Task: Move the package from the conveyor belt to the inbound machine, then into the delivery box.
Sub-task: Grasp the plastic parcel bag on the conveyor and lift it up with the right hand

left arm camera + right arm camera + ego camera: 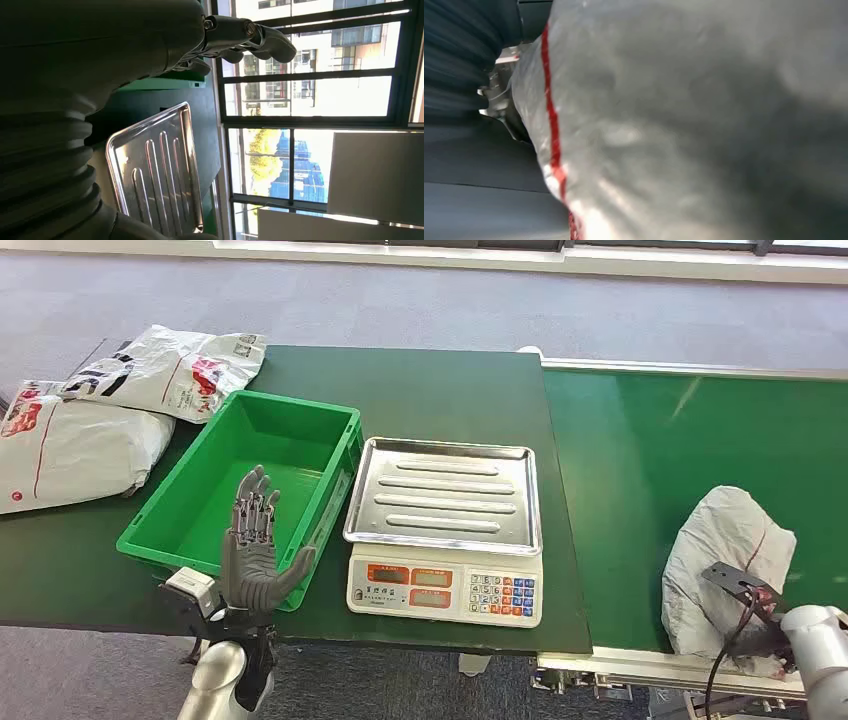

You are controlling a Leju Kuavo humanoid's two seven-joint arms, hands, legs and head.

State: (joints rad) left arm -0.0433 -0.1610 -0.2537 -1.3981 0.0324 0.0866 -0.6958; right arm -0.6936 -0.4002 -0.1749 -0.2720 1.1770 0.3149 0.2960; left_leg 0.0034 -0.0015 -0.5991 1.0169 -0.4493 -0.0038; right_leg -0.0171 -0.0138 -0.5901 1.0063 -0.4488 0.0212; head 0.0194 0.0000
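The crumpled white plastic mailer package with a red stripe [722, 565] is lying on the green conveyor belt [650, 470], at its near edge on the robot's right side, bulging upward. The right arm is reaching in at the package's near lower side; the right hand [760, 638] is sitting against the bag and is mostly hidden behind it and the wrist bracket, so I cannot tell whether its fingers are closing on the package or only touching it. In the right wrist view the grey-white bag surface with its red stripe [684, 125] is sitting very close to the lens, blurred. The left hand [255, 550] is raised upright over the near edge of the dark green worktop [440, 390], back facing the camera, fingers spread apart and holding nothing; in the left wrist view its fingers [260, 40] are showing slightly curled against the bright windows. Directly behind the left hand, the green rectangular plastic crate [160, 530] is standing with nothing in it. Just beside the crate, toward the belt, the white electronic weighing scale with a ribbed stainless steel pan [445, 495] is resting with its keypad facing the robot. 2 white printed mailer bags [80, 435] are lying on the worktop's far left corner, beside the crate.
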